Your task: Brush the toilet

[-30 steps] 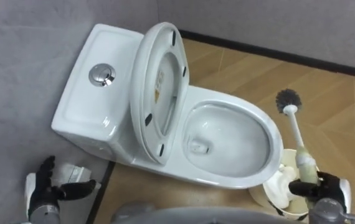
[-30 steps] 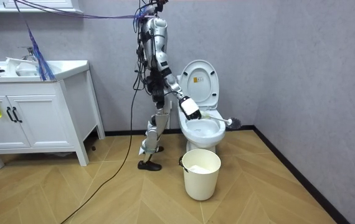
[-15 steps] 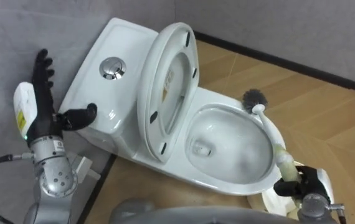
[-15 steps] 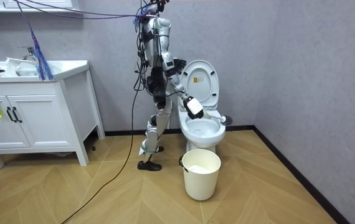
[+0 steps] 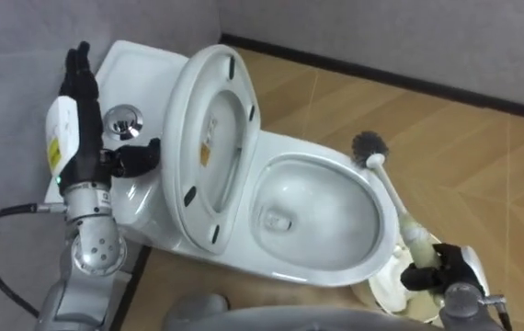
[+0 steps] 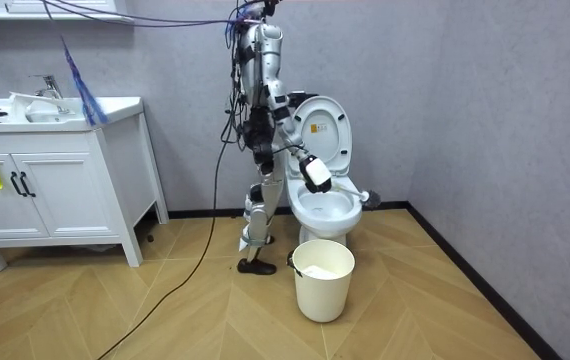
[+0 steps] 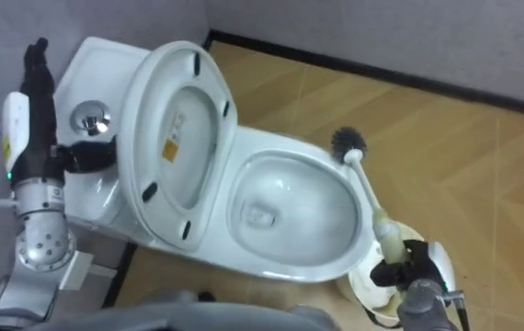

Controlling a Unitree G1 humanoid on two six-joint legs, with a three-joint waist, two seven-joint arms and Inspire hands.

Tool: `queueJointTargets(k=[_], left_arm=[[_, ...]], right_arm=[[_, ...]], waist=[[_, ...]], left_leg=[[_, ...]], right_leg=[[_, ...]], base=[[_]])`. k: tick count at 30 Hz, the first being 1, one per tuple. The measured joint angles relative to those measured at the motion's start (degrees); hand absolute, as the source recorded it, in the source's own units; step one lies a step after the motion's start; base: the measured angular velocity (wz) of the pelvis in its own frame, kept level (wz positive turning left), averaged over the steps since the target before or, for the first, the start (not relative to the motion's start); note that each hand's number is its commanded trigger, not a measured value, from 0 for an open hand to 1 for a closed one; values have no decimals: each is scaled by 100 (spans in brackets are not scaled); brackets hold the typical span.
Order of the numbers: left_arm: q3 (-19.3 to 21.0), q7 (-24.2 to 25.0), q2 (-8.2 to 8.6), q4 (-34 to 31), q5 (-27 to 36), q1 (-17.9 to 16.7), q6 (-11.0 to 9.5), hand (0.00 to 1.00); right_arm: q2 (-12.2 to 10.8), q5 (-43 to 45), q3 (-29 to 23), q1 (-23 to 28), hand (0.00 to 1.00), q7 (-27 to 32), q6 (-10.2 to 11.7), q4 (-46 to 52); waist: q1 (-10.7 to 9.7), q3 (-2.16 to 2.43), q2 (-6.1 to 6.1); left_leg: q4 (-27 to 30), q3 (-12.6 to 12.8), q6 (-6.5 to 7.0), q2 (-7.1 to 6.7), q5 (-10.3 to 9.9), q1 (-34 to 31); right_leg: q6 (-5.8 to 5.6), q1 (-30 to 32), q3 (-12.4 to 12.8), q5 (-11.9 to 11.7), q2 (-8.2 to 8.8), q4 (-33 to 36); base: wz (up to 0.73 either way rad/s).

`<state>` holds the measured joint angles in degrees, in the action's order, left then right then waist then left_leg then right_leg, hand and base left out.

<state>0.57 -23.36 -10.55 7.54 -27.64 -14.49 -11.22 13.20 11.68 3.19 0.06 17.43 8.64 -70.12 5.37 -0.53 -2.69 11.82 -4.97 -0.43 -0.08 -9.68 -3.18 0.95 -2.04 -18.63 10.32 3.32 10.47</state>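
- The toilet brush (image 5: 394, 197), a dark round bristle head on a white stick handle, lies slanted along the right side of the white ceramic toilet bowl (image 5: 290, 273). Its head sits at the far rim, probably poised to dip in and scrub.
- The right hand (image 5: 441, 276) grips the handle's lower end, its dark fingers (image 5: 418, 276) curled tight around it.
- The white oval seat (image 5: 179, 147) stands raised, leaving the bowl open.
- The left hand (image 5: 76, 138) is lifted beside the cistern's chrome flush button (image 5: 122, 120). Its fingers (image 5: 78, 64) are straight and hold nothing.
- A cream plastic bucket (image 6: 323, 285) stands on the floor before the toilet.
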Motion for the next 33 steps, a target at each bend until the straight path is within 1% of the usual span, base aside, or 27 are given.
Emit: queueJointTargets(k=[1, 3, 5, 8, 9, 10, 12, 14, 17, 18, 20, 21, 22, 26, 27, 28, 29, 31, 33], left_arm=[[-12, 24, 0, 115, 0, 22, -1, 0], [-102, 53, -1, 358, 61, 59, 0, 0], [-191, 84, 2, 508, 125, 56, 0, 0], [-264, 153, 2, 566, 120, 79, -1, 0], [-313, 161, 2, 631, 120, 109, -8, 0], [-356, 185, 4, 720, 115, 121, -8, 0], [-377, 275, 2, 880, 115, 119, -7, 0], [-420, 344, 2, 1010, 115, 84, 4, 0], [-482, 387, 2, 1061, 116, 136, -6, 0], [-490, 401, 1, 1074, 116, 148, -15, 0], [-506, 388, -1, 1178, 122, 220, -94, 0], [-513, 374, -2, 1249, 136, 263, -165, 0], [-539, 378, -1, 1295, 170, 338, -209, 0], [-625, 371, -43, 1353, 228, 489, -248, 0], [-658, 355, -53, 1343, 220, 532, -254, 0], [-747, 337, -68, 1334, 211, 597, -254, 0], [-762, 323, -82, 1335, 211, 642, -254, 0], [-879, 253, -112, 1316, 215, 752, -266, 0], [-925, 241, -116, 1292, 213, 859, -290, 0]], right_arm=[[1, 35, 11, -101, 100, -10, 2, -66], [7, 22, 16, -180, 100, -10, 0, -141], [12, 1, 20, -242, 100, -10, 0, -164], [30, 4, 23, -346, 100, -8, 1, -163], [62, 10, 24, -345, 100, -9, -1, -163], [106, 11, 25, -352, 100, -9, -1, -162], [172, 84, 20, -364, 100, -11, -1, -168], [254, 222, 17, -390, 100, -10, -3, -162], [335, 319, 7, -577, 100, -9, -12, -320], [358, 394, 9, -618, 100, -9, -45, -343], [385, 501, 9, -727, 100, -10, -118, -342], [420, 634, 5, -817, 100, -8, -143, -342], [467, 738, 13, -913, 100, -7, -190, -342], [519, 915, 130, -1161, 100, 10, -245, -335], [531, 996, 170, -1244, 100, 21, -275, -337], [554, 1172, 225, -1321, 100, 79, -314, -337], [574, 1250, 246, -1353, 100, 116, -326, -339], [633, 1560, 374, -1506, 100, 262, -383, -311], [692, 1752, 494, -1598, 100, 319, -429, -252]], waist=[[-13, -23, 39], [-13, -47, 109], [-6, -29, 159], [-24, -20, 192], [-17, -11, 231], [-10, 10, 275], [-16, 13, 335], [-22, 20, 383], [-20, -13, 393], [-16, -25, 377], [39, -25, 384], [103, -29, 383], [141, -34, 397], [182, -47, 410], [214, -58, 394], [253, -73, 386], [279, -86, 379], [355, -123, 433], [435, -148, 471]], left_leg=[[3, 5, 6, -29, 1, -31], [39, 5, 18, -67, -1, -67], [107, 30, 21, -78, -3, -183], [210, 30, 34, -74, -7, -446], [244, 30, 41, -72, -7, -524], [297, 30, 47, -74, -10, -606], [309, 43, 68, -102, 2, -674], [390, 72, 72, -99, 5, -803], [518, 155, 79, -98, 11, -970], [570, 177, 80, -101, 11, -1042], [582, 221, 81, -98, 13, -1144], [599, 288, 92, -74, 27, -1237], [619, 303, 96, -77, 42, -1327], [764, 275, 97, -92, 47, -1552], [814, 260, 97, -108, 47, -1630], [864, 254, 97, -166, 47, -1727], [896, 262, 98, -167, 47, -1769], [1040, 331, 100, -174, 46, -2021], [1138, 348, 100, -170, 46, -2217]], right_leg=[[-26, 14, -62, 16, 25, 0], [-59, 23, -64, 35, 55, 2], [-64, 124, -58, 39, 67, 23], [-64, 339, -58, 39, 62, 34], [-61, 401, -66, 40, 63, 46], [-48, 477, -75, 46, 67, 94], [-28, 573, -69, 66, 79, 148], [-18, 723, -51, 112, 104, 266], [0, 941, -36, 200, 165, 558], [0, 1017, -27, 227, 183, 642], [20, 1193, -11, 269, 220, 761], [34, 1346, 22, 299, 256, 871], [33, 1475, 63, 313, 273, 961], [45, 1652, 25, 343, 297, 1074], [56, 1741, -15, 386, 346, 1184], [51, 1879, 0, 429, 395, 1331], [56, 1943, 5, 455, 425, 1404], [55, 2203, 28, 497, 485, 1609], [67, 2409, 41, 504, 501, 1701]], base=[[9], [8], [-2], [-2], [0], [0], [0], [0], [2], [3], [-6], [-11], [-9], [7], [14], [10], [6], [2], [0]])
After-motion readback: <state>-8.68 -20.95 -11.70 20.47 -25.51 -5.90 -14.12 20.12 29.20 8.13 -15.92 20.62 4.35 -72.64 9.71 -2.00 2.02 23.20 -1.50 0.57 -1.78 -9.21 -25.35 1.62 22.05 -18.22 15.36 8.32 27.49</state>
